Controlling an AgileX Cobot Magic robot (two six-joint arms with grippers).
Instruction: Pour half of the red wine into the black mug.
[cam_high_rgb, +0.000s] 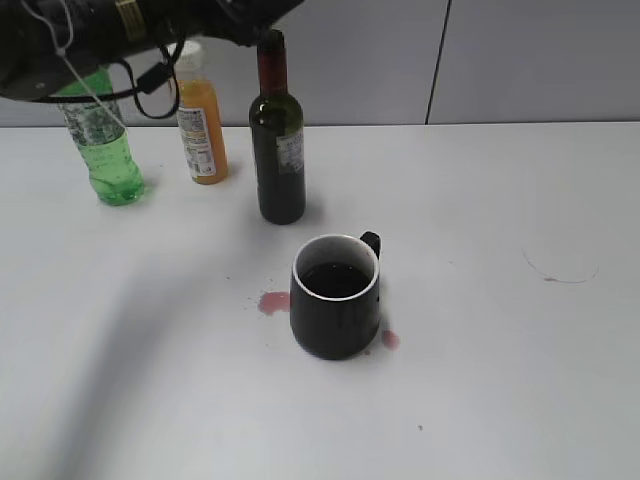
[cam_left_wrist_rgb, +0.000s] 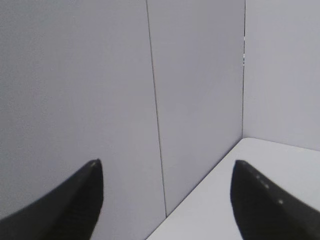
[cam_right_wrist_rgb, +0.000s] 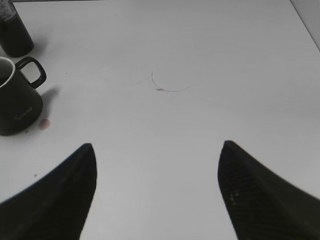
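Wine bottle stands upright on the table just behind the black mug — dark liquid inside, red drips beside it. Left gripper and right gripper — both spread, empty.

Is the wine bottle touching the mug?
Apart. The exterior view shows bare table between the wine bottle, standing upright, and the mug in front of it. The right wrist view shows the same gap.
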